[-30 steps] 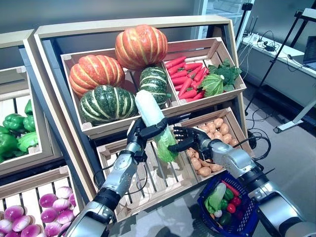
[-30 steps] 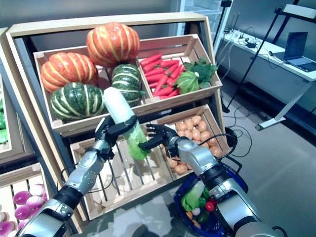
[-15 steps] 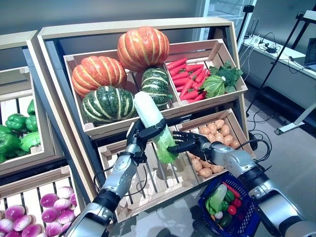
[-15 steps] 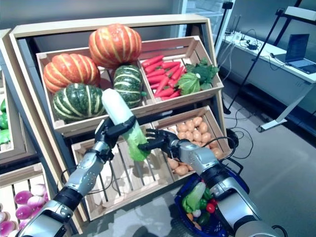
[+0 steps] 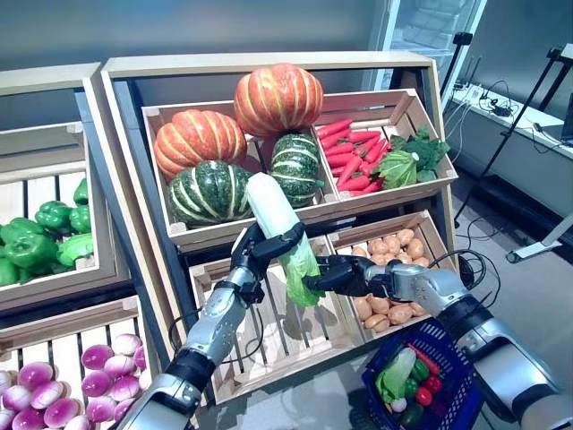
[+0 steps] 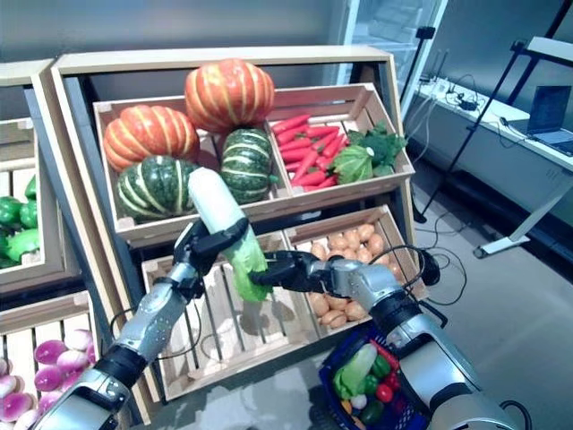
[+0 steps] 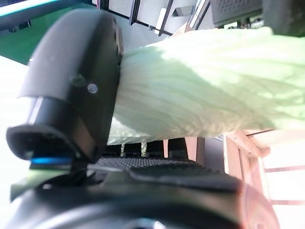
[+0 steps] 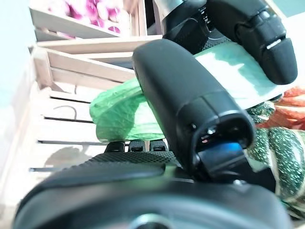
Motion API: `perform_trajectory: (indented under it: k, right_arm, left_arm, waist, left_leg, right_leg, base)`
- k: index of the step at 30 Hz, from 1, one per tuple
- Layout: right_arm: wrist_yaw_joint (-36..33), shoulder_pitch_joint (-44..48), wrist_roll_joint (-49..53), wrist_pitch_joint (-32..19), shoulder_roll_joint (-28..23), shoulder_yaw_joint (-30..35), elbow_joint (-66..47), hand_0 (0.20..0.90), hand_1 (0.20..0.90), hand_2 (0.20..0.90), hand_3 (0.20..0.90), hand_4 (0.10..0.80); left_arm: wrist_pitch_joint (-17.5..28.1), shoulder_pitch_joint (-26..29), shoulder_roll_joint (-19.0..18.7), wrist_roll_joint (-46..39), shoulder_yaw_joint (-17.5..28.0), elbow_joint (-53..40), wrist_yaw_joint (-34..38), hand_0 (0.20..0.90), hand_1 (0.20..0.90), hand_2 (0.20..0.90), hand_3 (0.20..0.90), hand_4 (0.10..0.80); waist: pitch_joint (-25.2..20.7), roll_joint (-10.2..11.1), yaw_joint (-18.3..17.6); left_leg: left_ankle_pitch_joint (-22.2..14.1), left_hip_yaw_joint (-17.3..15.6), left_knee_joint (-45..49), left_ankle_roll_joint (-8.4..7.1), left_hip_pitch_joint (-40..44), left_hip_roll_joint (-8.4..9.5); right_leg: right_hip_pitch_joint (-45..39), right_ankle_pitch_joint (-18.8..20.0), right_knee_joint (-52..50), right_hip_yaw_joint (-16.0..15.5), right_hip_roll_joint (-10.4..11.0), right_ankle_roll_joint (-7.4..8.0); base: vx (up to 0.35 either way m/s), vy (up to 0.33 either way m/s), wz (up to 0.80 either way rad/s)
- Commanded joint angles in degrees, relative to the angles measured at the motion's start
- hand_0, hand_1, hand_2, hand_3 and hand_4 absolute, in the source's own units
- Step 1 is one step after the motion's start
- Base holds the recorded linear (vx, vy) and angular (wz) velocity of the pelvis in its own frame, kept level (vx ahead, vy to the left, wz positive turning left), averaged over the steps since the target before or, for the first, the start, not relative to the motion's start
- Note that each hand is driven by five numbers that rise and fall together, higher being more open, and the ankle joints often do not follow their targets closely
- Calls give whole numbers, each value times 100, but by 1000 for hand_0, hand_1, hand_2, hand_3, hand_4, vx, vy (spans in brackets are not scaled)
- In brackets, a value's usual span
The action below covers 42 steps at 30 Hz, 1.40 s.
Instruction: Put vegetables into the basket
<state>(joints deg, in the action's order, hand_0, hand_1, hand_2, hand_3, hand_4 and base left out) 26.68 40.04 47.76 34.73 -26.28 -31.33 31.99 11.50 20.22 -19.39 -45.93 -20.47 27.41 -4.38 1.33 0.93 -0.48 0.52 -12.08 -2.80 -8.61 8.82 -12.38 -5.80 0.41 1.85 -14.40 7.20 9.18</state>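
The cabbage [image 5: 279,231], a long napa type with a white stalk end up and green leaves down, was held tilted in the air in front of the wooden rack [image 5: 269,67], over the empty lower crate [image 5: 269,331]. The left hand [image 5: 260,248] gripped it around the middle, fingers and thumb curled round the white-to-green section. The right hand [image 5: 345,273] reached in from the right at the level of the leafy lower end; its wrist view showed the thumb [image 8: 190,105] and fingers [image 8: 136,145] on either side of the green leaves, touching them but not closed tight.

The basket [image 5: 452,345], blue, sat low at the right, under the right forearm, well apart from the cabbage. It already contained a green-white vegetable and several small red and green items.

On the rack behind, the upper left crate held two orange pumpkins [image 5: 277,97] and two green striped ones [image 5: 208,192]. The upper right crate held carrots [image 5: 351,154] and a leafy green [image 5: 407,161]. The lower right crate held potatoes [image 5: 394,255]. A second rack at the left carried green peppers [image 5: 40,237] above and purple-white turnips [image 5: 49,394] below.
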Motion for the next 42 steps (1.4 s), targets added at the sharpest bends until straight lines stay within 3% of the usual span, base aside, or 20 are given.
perform_trajectory:
  k: [1,4,8,9,10,11,19,29,30,31,33,35,36,42]
  right_arm:
    - [1463,1610,1287,-670,1357,218,12,900,900,900,900,800]
    - [1818,1670,1347,-825,1290,270,74,900,900,900,900,800]
    - [1795,1759,1493,-1106,1228,337,97,900,900,900,900,800]
    - [1763,1779,1518,-1183,1211,347,117,488,488,488,488,525]
    - [1659,1803,1571,-1251,1196,369,146,373,373,373,373,449]
    - [1553,1814,1606,-1283,1189,380,161,300,300,300,300,400]
    - [495,1851,1893,-1800,1176,571,208,300,300,300,300,400]
    - [155,1828,1600,-2113,1049,605,121,300,300,300,300,400]
    - [150,1825,1579,-2123,1027,605,110,300,300,300,300,400]
    - [95,1798,1506,-2206,912,611,1,300,300,300,300,400]
    - [84,1758,1394,-2270,806,634,-61,300,300,300,300,400]
    - [64,1673,1339,-2332,634,665,-148,300,300,300,300,400]
    - [52,1627,1308,-2338,573,687,-200,300,300,300,300,400]
    - [68,990,1080,-2295,-88,1043,-554,300,300,300,300,400]
  left_arm:
    - [228,895,861,-249,-1154,-406,-1130,300,300,300,300,400]
    - [177,837,880,-212,-1198,-365,-1236,300,300,300,300,400]
    - [158,795,911,-207,-1264,-250,-1353,300,300,300,300,400]
    - [164,787,917,-203,-1278,-214,-1384,300,300,300,300,400]
    - [185,782,933,-197,-1291,-162,-1422,300,300,300,300,400]
    - [186,781,941,-203,-1297,-138,-1440,300,300,300,300,400]
    - [188,774,946,-204,-1360,-111,-1426,300,300,300,300,400]
    - [132,798,891,-97,-1358,-47,-1324,300,300,300,300,400]
    - [117,794,883,-90,-1348,-52,-1308,345,345,345,345,430]
    - [88,760,842,-40,-1293,-36,-1317,519,519,519,519,546]
    - [54,723,797,-3,-1248,-27,-1346,531,531,531,531,554]
    - [10,663,727,91,-1179,-37,-1374,599,599,599,599,599]
    - [-9,636,695,124,-1160,-37,-1409,900,900,900,900,800]
    - [-129,476,335,276,-849,-137,-1464,900,900,900,900,800]
  waist:
    - [-281,179,22]
    - [-303,186,27]
    - [-305,188,32]
    - [-308,189,34]
    - [-312,187,36]
    - [-313,186,37]
    - [-305,158,-1]
    - [-293,130,-63]
    - [-294,129,-67]
    - [-292,129,-88]
    - [-286,129,-104]
    - [-283,131,-126]
    - [-283,132,-136]
    - [-249,103,-263]
  left_leg:
    - [-98,6,24,451,-228,724]
    - [-104,21,27,449,-239,730]
    - [-114,26,38,446,-247,725]
    - [-114,28,34,447,-246,722]
    - [-114,29,32,446,-249,722]
    - [-114,29,32,446,-251,722]
    - [-102,-2,34,438,-245,700]
    - [-105,-58,38,434,-230,669]
    - [-105,-62,39,435,-231,667]
    - [-105,-72,32,436,-230,660]
    - [-104,-79,35,433,-232,653]
    - [-101,-100,33,429,-231,641]
    - [-100,-110,30,428,-228,637]
    - [-63,-210,-17,427,-209,593]
  right_leg:
    - [2,-220,-275,266,-169,-331]
    - [4,-225,-268,284,-173,-327]
    - [4,-222,-265,281,-162,-321]
    - [2,-222,-259,280,-161,-320]
    - [-2,-220,-251,277,-159,-319]
    - [-4,-220,-247,276,-158,-318]
    - [-9,-184,-209,309,-149,-310]
    - [4,-185,-218,343,-138,-299]
    - [7,-187,-219,347,-138,-298]
    - [21,-189,-226,364,-141,-295]
    - [32,-191,-239,375,-142,-293]
    - [33,-186,-232,391,-141,-284]
    - [34,-182,-230,400,-141,-279]
    - [71,-140,-216,470,-144,-243]
  base:
    - [7,-2,7]
    - [0,0,0]
    - [0,0,0]
    - [0,0,0]
    - [0,0,0]
    - [0,0,0]
    - [0,0,0]
    - [0,0,0]
    - [0,0,0]
    - [0,0,0]
    - [0,0,0]
    - [0,0,0]
    - [0,0,0]
    - [-16,3,-9]
